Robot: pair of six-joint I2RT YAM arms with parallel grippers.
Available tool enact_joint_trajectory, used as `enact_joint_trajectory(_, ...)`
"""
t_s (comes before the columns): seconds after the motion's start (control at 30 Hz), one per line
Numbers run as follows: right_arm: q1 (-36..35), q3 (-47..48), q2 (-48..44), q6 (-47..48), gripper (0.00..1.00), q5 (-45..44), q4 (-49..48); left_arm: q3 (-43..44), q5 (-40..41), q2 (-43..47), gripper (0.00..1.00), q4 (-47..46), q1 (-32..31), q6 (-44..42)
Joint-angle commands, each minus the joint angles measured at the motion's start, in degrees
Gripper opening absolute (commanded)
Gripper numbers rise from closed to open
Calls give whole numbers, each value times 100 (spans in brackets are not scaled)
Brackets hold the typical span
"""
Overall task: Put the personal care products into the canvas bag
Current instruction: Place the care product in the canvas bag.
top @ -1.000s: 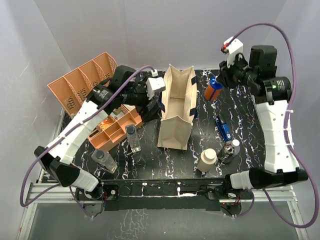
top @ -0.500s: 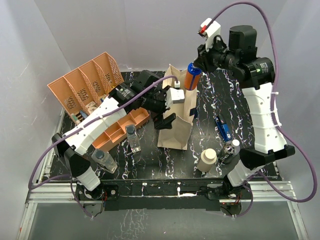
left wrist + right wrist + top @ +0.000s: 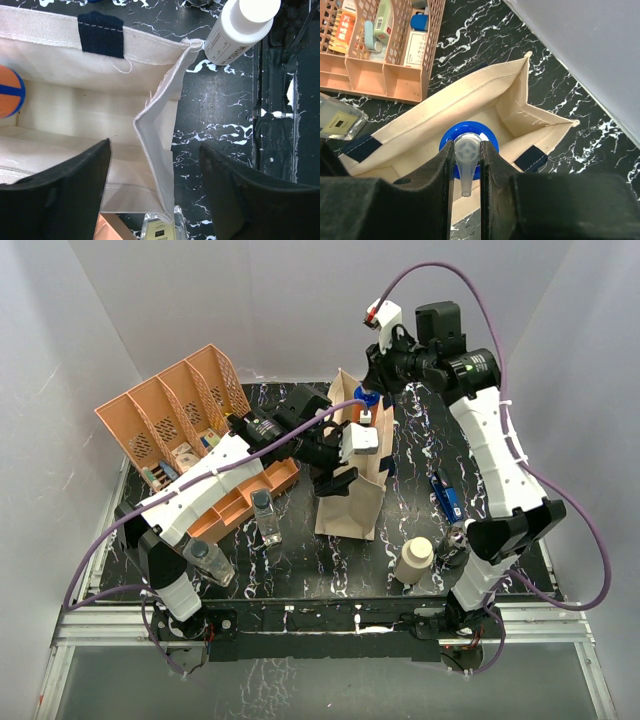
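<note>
Right gripper (image 3: pixel 466 165) clamps the orange, blue-capped plastic bottle (image 3: pixel 470 129) over the cream canvas bag (image 3: pixel 470 95) for dropping. Left gripper (image 3: pixel 155 145), jaws apart, straddles its 6 o'clock wall, probably to steady it.

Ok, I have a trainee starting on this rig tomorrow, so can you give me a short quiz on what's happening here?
1. True or false: the right claw is empty.
2. What is being held over the open top of the bag?
3. Fill in: the left claw sits astride the bag's end wall with its jaws ____.

Key
1. False: it grips the orange bottle by its top.
2. The orange bottle.
3. Open.
</note>
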State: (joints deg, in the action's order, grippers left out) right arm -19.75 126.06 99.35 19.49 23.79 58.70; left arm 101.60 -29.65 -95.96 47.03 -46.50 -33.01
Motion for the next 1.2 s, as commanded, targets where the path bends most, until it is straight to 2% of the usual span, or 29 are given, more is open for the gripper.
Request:
enact_joint_trajectory(0.0, 17, -58, 1, 82, 8, 82, -920, -8, -285, 105, 60, -96, -62, -147)
enact_joint_trajectory(0.27, 15, -794, -47, 347, 8, 128, -1222, -183, -434, 191, 25, 37, -67, -358)
enact_joint_trajectory(0.5, 15, -1108, 8, 773, 8, 442, -1253, -145, -636, 285, 0, 325, -67, -623)
enact_joint_trajectory(0.7, 15, -1220, 199, 1128, 8, 439, -1138, -165, -671, 314, 0, 400, -70, -685)
enact_joint_trajectory(1.17, 16, -1608, 603, 1520, 8, 404, -2049, -449, -785, 508, 0, 569, -68, -1091)
